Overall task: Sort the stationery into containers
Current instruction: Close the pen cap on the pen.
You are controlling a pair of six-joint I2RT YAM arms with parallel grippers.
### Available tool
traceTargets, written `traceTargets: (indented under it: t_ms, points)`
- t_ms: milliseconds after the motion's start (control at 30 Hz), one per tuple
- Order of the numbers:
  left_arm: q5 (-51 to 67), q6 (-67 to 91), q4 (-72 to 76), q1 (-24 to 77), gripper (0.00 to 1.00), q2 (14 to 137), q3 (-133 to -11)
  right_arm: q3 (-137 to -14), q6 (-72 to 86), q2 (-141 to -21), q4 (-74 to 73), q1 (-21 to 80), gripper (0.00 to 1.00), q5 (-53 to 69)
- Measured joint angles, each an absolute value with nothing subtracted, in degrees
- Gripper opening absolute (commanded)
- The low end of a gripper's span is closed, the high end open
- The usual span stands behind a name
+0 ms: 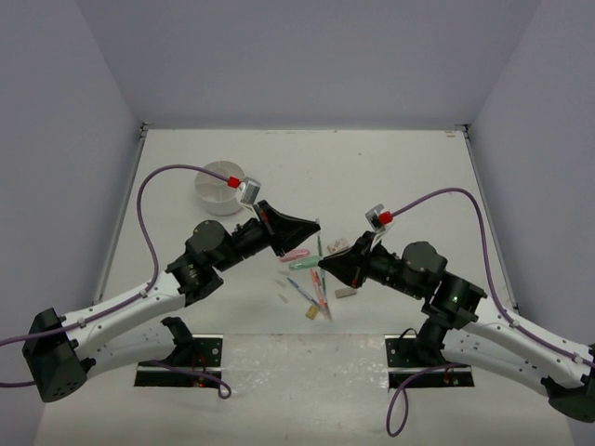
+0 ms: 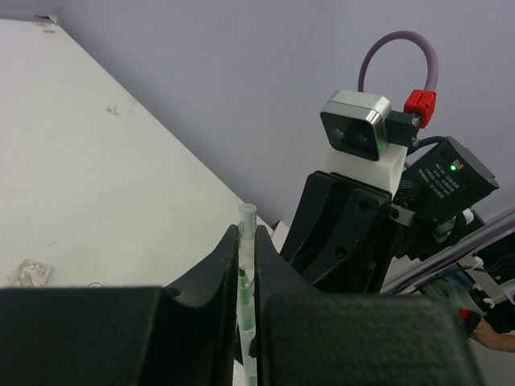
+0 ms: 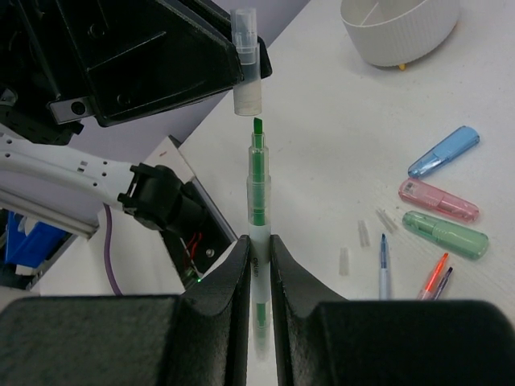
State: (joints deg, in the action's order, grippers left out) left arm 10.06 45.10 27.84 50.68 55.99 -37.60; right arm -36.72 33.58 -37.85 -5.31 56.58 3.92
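My right gripper [image 3: 258,245] is shut on the white-and-green barrel of a green highlighter pen [image 3: 257,201] and holds it above the table. My left gripper [image 2: 248,241] is shut on the pen's clear cap [image 3: 246,72], which sits just off the green tip. In the top view the two grippers, left [image 1: 314,226] and right [image 1: 327,267], meet over the stationery pile with the pen [image 1: 319,246] between them. The round white tub [image 1: 220,189] stands at the back left and also shows in the right wrist view [image 3: 400,32].
On the table lie blue [image 3: 444,151], pink [image 3: 438,201] and green [image 3: 445,230] clip-like pieces, a blue pen [image 3: 384,265], a red pen [image 3: 434,277] and small clear caps [image 3: 364,233]. Beige erasers [image 1: 346,292] and more pens [image 1: 316,293] lie below the grippers.
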Motion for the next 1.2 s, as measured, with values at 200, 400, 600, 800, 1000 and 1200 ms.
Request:
traceTargets:
  t_ms: [200, 400, 600, 800, 1000, 1200]
  points:
    - [10.1, 45.7, 28.9, 50.7, 0.0, 56.7, -37.6, -38.1, 33.5, -37.9, -5.6, 56.6, 0.0, 3.8]
    - [10.3, 46.0, 29.2, 50.7, 0.0, 56.8, -37.6, -38.4, 33.4, -38.1, -5.7, 56.6, 0.0, 3.0]
    - [10.8, 47.3, 29.9, 50.7, 0.0, 56.8, -36.5, -39.7, 33.4, -39.1, -6.1, 56.6, 0.0, 1.4]
    - [10.7, 47.9, 31.2, 50.7, 0.0, 56.8, -36.0, -41.7, 32.6, -40.7, -7.1, 56.6, 0.0, 0.5]
    - [9.7, 48.5, 32.1, 50.6, 0.0, 56.8, -36.0, -43.0, 31.8, -42.5, -6.2, 56.6, 0.0, 0.5]
    - [8.0, 48.5, 31.7, 50.5, 0.0, 56.7, -36.0, -42.8, 31.9, -42.8, -4.9, 56.6, 0.0, -1.4]
